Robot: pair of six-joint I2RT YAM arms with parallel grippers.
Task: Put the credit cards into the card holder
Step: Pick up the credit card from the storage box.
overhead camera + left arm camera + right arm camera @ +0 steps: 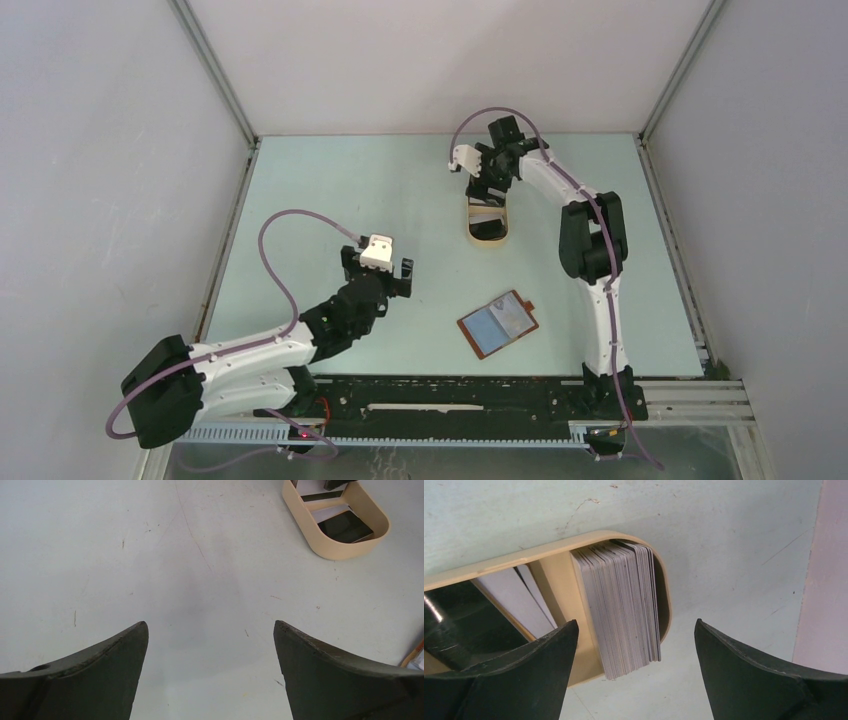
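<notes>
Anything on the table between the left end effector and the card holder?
Nothing: bare table separates the left end effector from the card holder, per the top view.

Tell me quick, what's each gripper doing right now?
Left gripper: open, holding nothing.
Right gripper: open, holding nothing, poised over the cards in the tray.

left fingers [100,675] – spread wide | right fingers [524,675] – spread wide
</notes>
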